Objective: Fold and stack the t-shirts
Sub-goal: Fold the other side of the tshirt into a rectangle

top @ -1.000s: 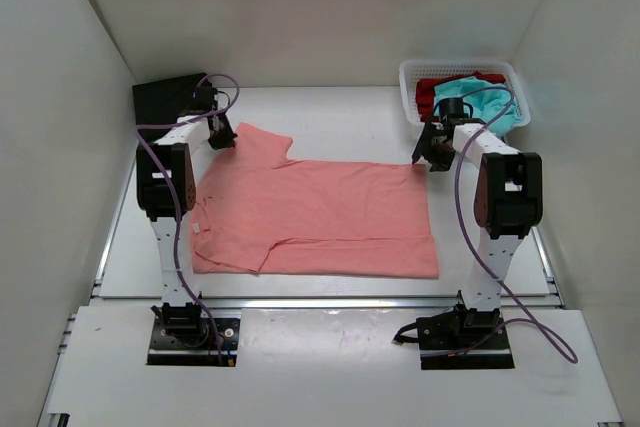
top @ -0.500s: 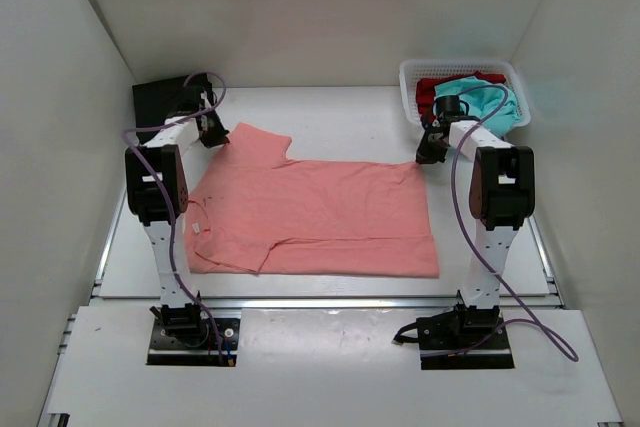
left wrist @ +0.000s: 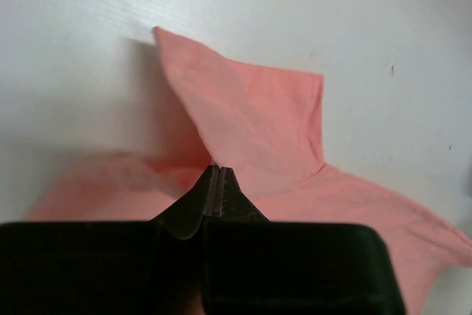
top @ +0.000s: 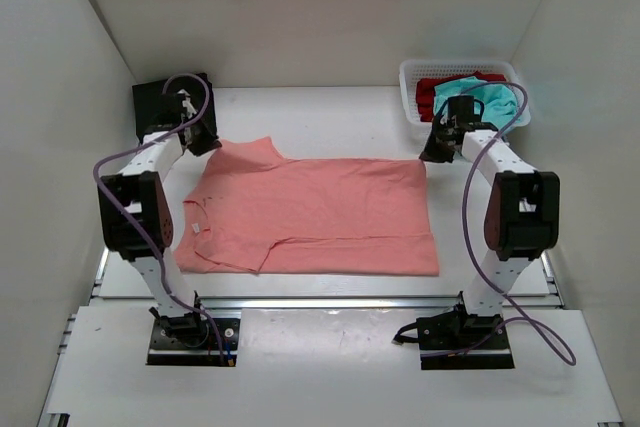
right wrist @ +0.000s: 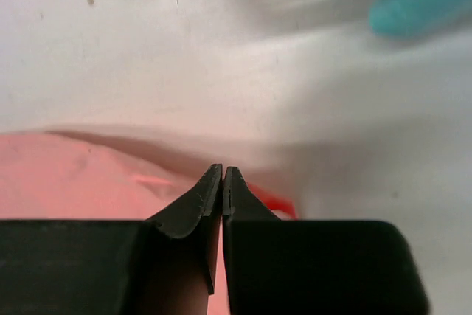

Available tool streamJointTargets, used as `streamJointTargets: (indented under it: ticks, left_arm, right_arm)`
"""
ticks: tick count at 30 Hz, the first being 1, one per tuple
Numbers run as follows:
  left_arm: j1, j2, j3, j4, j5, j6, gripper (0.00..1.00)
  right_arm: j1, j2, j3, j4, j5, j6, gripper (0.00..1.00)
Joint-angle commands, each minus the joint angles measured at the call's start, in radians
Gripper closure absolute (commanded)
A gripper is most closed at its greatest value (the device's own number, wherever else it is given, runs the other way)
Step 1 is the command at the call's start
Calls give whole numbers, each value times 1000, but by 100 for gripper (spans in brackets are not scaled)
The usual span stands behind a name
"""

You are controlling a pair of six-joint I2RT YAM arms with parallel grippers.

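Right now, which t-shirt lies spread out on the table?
The salmon-pink t-shirt: it alone lies spread on the table; the teal t-shirt and red t-shirt are bunched in the white basket.

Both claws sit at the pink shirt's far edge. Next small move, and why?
The left claw pinches the salmon-pink shirt at its sleeve. The right claw looks shut on the far hem corner, and the rest lies flat. I'd probably raise both slightly and draw that edge toward the near one to fold.
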Motion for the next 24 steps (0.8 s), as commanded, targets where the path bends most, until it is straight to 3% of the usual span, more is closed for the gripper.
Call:
streamJointTargets:
  ticks: [1,5,10,20,24]
  left_arm:
    - [9,-159,-112,-14,0,-14,100]
    - [22,-291,-258,-35,-20,-14,100]
    - [-10,-415,-320,-95,-112,44,100]
    - [-49,-643,-518,-190,-342,145,100]
    - [-44,-722,-608,-189,-354,142,100]
  right_arm:
    - [-7,-119,-92,30,-26,-27,100]
    - [-3,-228,-238,38,-40,-48,99]
    - [-9,-363,-411,56,-53,-56,100]
    - [-9,-526,-571,81,-20,-94,100]
    - [0,-535,-611,98,12,-105,100]
